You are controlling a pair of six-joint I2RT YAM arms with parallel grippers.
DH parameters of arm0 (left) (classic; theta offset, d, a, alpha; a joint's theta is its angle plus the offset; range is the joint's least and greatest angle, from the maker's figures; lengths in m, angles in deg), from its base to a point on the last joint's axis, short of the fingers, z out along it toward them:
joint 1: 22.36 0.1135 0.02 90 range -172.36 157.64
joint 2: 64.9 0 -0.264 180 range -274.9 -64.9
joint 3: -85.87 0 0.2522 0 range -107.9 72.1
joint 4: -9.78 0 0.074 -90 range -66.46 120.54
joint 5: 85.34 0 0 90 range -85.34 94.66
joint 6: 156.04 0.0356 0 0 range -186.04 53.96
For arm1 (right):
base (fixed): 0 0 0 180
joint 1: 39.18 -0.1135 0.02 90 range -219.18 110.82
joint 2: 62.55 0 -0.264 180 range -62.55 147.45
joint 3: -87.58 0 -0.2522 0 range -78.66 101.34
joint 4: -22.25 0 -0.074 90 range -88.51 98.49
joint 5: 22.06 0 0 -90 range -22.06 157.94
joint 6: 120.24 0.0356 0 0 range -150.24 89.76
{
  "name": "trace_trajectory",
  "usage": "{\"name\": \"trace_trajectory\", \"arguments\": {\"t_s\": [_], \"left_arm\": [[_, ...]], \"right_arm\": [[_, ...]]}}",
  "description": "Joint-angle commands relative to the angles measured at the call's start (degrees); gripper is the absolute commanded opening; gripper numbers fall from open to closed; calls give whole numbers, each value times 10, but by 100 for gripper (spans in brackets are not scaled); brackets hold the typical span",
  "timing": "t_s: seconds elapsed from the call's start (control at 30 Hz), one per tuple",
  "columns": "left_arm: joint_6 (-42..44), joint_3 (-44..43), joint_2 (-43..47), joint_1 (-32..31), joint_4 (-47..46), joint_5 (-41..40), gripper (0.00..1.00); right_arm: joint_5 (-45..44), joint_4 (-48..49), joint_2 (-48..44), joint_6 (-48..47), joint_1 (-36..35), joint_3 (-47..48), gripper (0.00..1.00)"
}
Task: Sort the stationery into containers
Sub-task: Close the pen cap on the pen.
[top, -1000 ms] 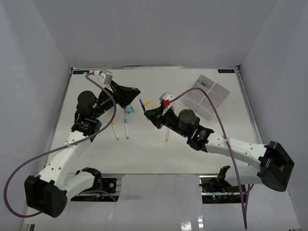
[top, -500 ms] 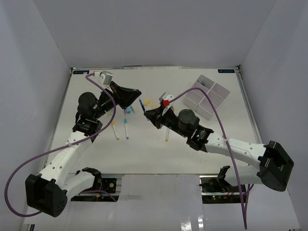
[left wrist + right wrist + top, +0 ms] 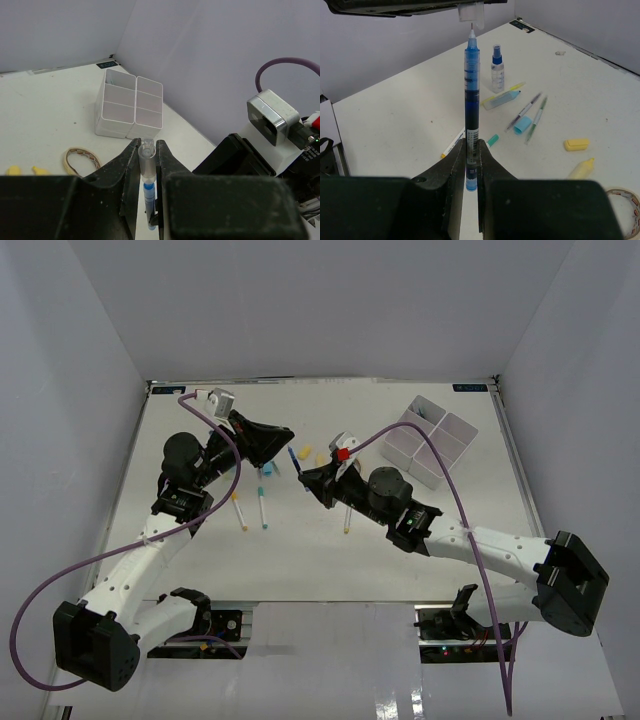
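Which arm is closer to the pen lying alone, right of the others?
Right. The right arm, jaws gripping a blue pen, hangs over the lone pen; the left arm, holding a cap, is farther left.

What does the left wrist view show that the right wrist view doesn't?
Left wrist only: the tray and the right arm's camera. Right wrist only: the right gripper shut on the blue pen, plus the bottle, highlighter and loose pens on the table. Both: the blue pen, the clear cap clamped in the left gripper, and the roll of tape.
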Motion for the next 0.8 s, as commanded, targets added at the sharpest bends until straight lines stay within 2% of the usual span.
{"name": "trace_trajectory", "arguments": {"t_s": [0.0, 0.77], "left_arm": [[-3, 5, 6, 3, -15, 11, 5], [-5, 5, -5, 2, -19, 22, 6]], "right_arm": [[-5, 36, -2, -5, -3, 24, 8], [1, 36, -1, -10, -2, 49, 8]]}}
